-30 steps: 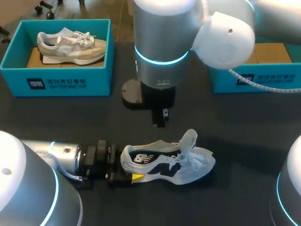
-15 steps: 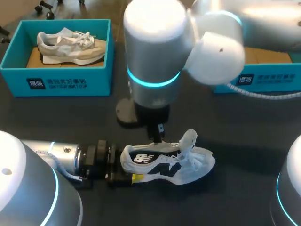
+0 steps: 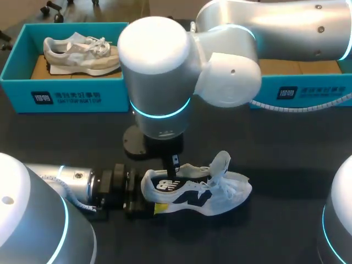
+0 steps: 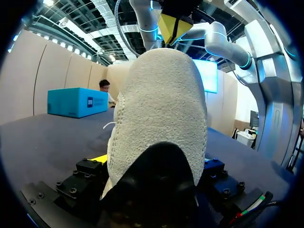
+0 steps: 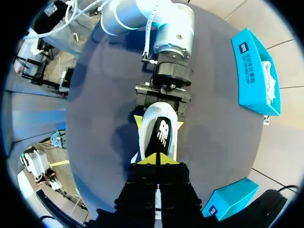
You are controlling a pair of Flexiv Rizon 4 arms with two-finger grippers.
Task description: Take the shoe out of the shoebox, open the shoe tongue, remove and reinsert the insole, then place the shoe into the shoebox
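A white and navy shoe [image 3: 220, 198] stands upright on the dark table, toe to the right, its tongue [image 3: 221, 162] lifted. The black insole [image 5: 163, 134] shows inside its opening. My left gripper [image 3: 151, 192] comes in low from the left and is shut on the shoe's heel [image 4: 161, 109], one finger on each side, with a yellow fingertip [image 3: 159, 207] showing at the near side. Pointing straight down, my right gripper [image 3: 174, 168] hangs just over the shoe's opening behind the tongue. Its yellow tips [image 5: 156, 159] are pressed together, with nothing between them.
A teal shoebox [image 3: 66, 96] at the back left holds a beige shoe [image 3: 82, 52]. A second teal shoebox [image 3: 297, 91] sits at the back right, largely hidden by my right arm [image 3: 165, 66], which spans the middle of the table.
My right arm has swung left and down, bringing its shut gripper from behind the shoe to just above the opening. The left arm and the shoe have not moved.
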